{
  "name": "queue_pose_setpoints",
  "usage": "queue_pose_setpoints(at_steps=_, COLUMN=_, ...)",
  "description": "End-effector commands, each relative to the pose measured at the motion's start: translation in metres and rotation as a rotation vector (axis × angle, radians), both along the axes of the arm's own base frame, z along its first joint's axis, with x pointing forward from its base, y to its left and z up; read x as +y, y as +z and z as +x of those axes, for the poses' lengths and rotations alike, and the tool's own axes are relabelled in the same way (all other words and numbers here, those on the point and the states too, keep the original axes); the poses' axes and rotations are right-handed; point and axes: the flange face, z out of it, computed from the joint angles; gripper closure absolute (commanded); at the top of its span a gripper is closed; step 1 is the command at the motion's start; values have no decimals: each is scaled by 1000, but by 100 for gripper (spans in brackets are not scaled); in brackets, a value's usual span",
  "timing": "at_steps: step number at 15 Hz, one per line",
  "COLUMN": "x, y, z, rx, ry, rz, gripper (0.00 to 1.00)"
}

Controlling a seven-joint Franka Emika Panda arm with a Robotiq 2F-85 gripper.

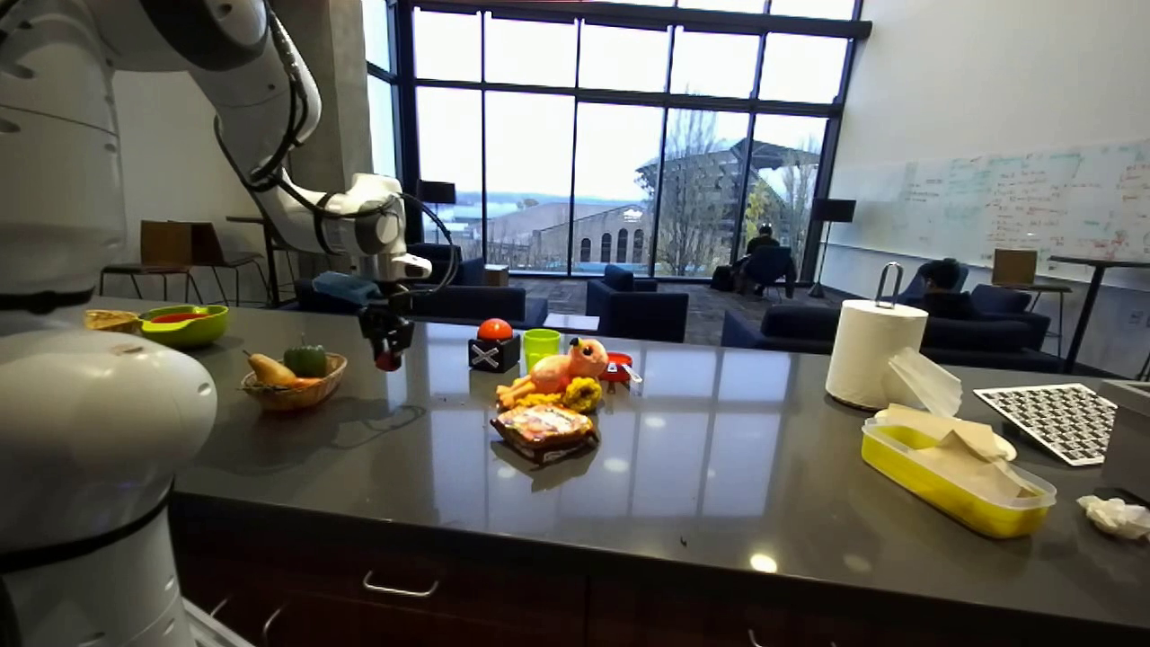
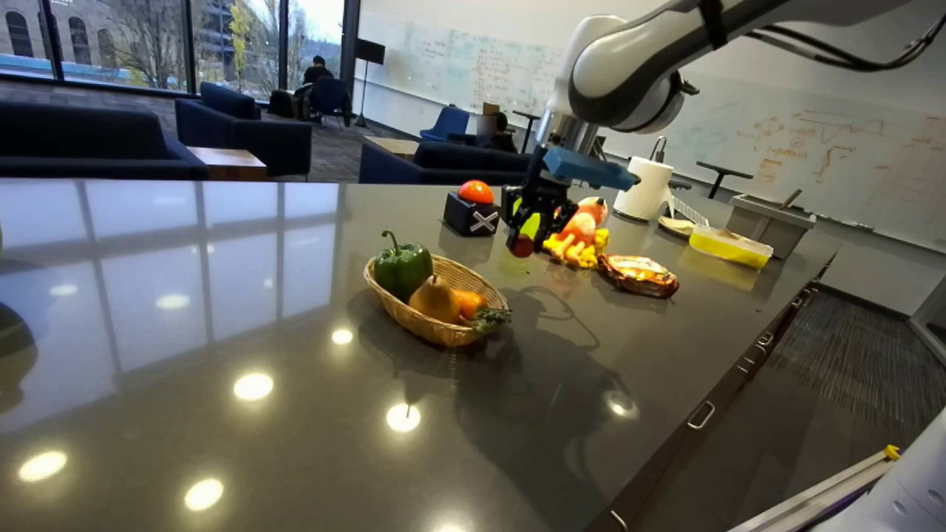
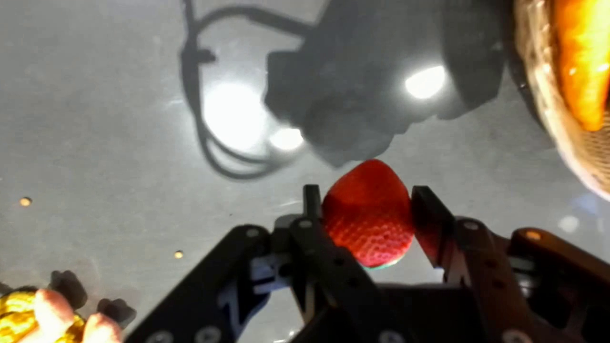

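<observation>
Glossy gray tabletop (image 2: 318, 458) stretches beneath the claw (image 3: 367, 209). To one side of the claw sits a wicker basket (image 2: 403, 314); toward the opposite side, a pink plush bird (image 1: 559, 367). Gripped in the claw, clear of the tabletop, is a red strawberry (image 3: 369, 219).

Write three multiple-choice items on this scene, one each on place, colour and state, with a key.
1. Where is the green pepper?
A) beside the paper towel roll
B) in the wicker basket
C) in the yellow container

2. What colour is the box under the domed button?
A) black
B) white
C) green

3. How do the jaws stand?
A) open, empty
B) shut on nothing
C) closed on the strawberry

1 B: it lies inside the rim in both exterior views.
2 A: its sides show black in both exterior views.
3 C: the wrist view shows it between them.
</observation>
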Motion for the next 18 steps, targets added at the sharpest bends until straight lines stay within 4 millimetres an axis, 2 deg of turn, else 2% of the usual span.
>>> queue_pose_setpoints(at_steps=1, x=17, y=21, z=-20, rx=48, ry=72, rz=60, gripper=75)
queue_pose_setpoints(at_steps=5, x=41, y=25, z=-34, rx=77, ry=160, rz=95, gripper=75)
queue_pose_setpoints(at_steps=10, x=67, y=17, z=-43, rx=65, ry=315, rz=108, gripper=75)
queue_pose_setpoints(at_steps=18, x=81, y=3, z=-43, rx=56, ry=500, rz=111, gripper=75)
